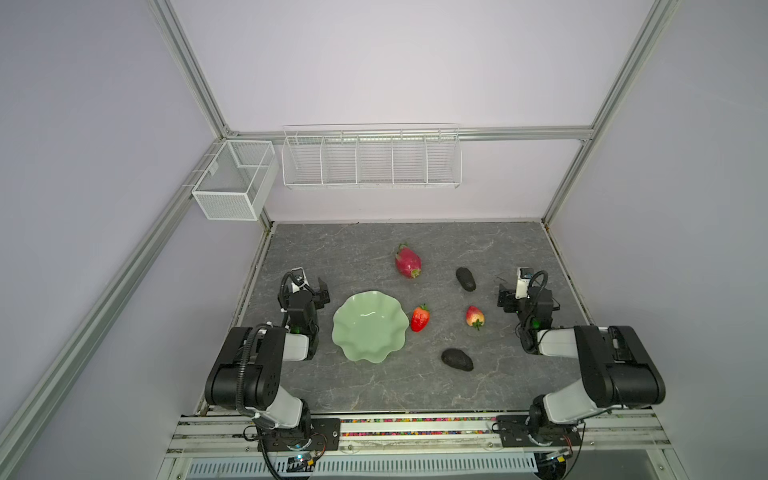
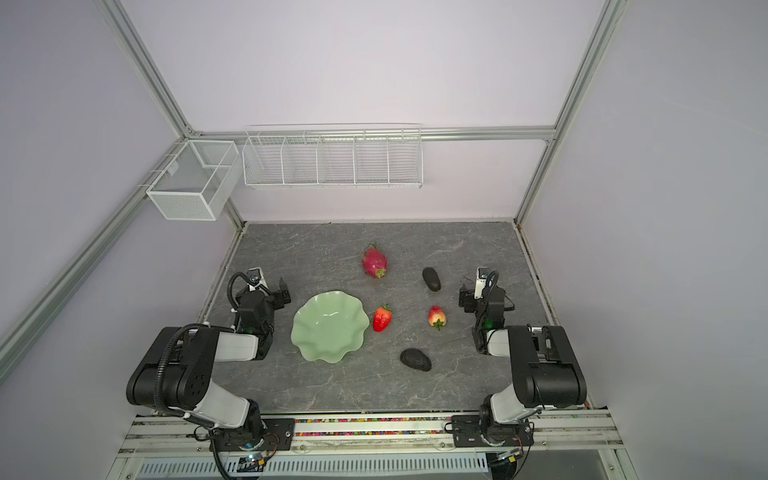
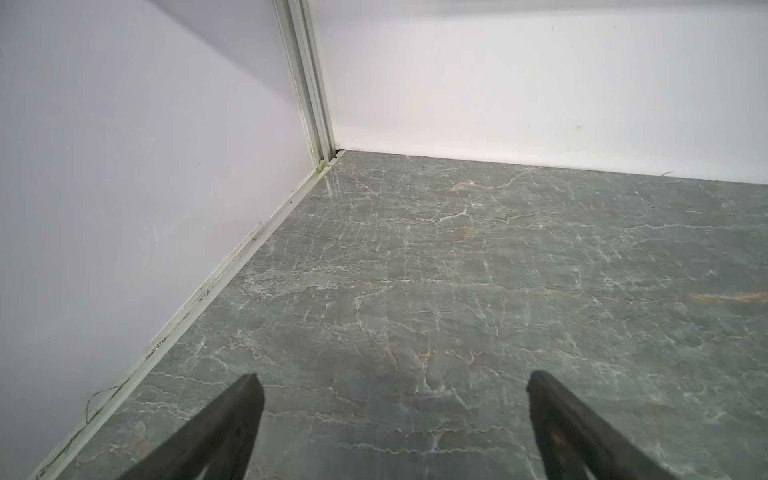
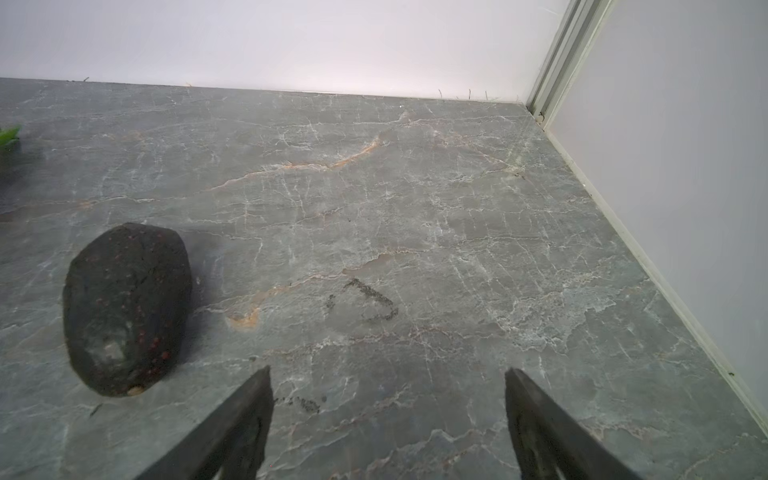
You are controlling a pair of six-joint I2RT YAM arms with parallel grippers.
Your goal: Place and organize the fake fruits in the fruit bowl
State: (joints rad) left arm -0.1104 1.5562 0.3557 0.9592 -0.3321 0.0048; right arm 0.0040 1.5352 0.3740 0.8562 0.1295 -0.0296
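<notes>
A: Where was the fruit bowl, and was anything in it?

B: The fruit bowl sat on the counter left of the middle, near my left arm, and nothing lay in it. All five fruits lay outside it, to its right.

A: Which lay closest?

B: The redder strawberry, just beside the scalloped rim but not touching it. Further right lay the paler strawberry. The dragon fruit lay behind them toward the back wall. The far avocado was to its right, and the near avocado lay in front, toward my bases.

A: And your grippers?

B: My left gripper hung low over bare counter, jaws spread wide, nothing between them. My right gripper was likewise spread and held nothing. In the right wrist view the far avocado lay off to one side of it, not between the fingers.

A: Why placed so?

B: I judged that nothing had been started. Both arms were tucked at the sides, which left every fruit unobstructed. The right arm seemed better placed for the avocados and the paler strawberry, and the left for the bowl's side. Round plastic might roll on that glossy bowl, so I reckoned the big dragon fruit wanted room. The wire baskets on the back wall played no part.
</notes>
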